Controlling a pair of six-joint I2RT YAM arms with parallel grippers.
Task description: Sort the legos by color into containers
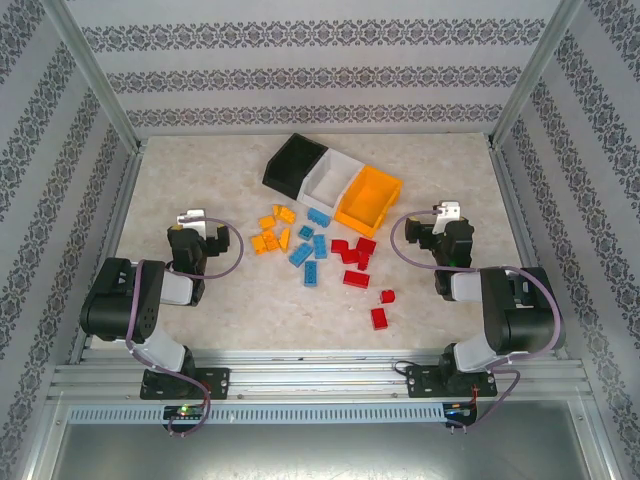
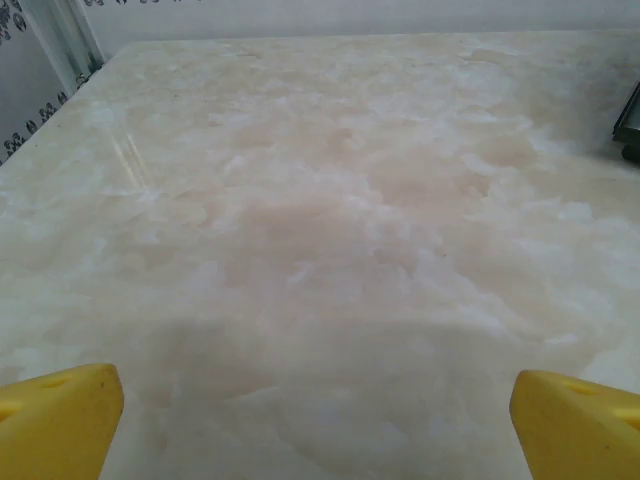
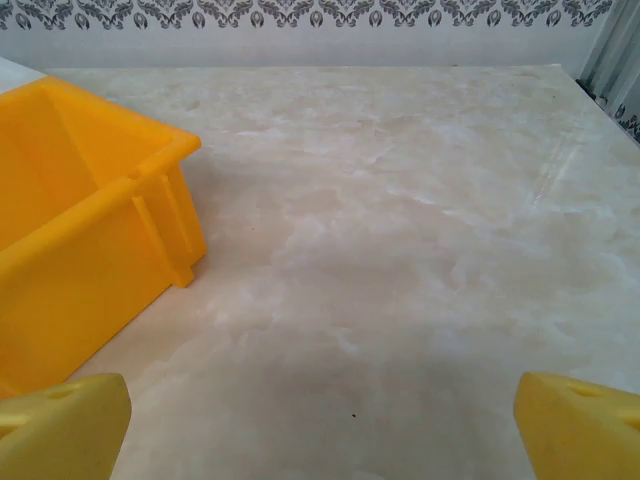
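Glossy marbled table (image 1: 250, 300), smooth plastic bins (image 1: 370, 195).

My top view: high behind arm bases (image 1: 185, 385), looking down on whole surface (image 1: 250, 300). My left wrist cam: low, close, facing far wall (image 2: 400, 15). Right wrist cam likewise; shares yellow bin (image 3: 90, 230) with top view.
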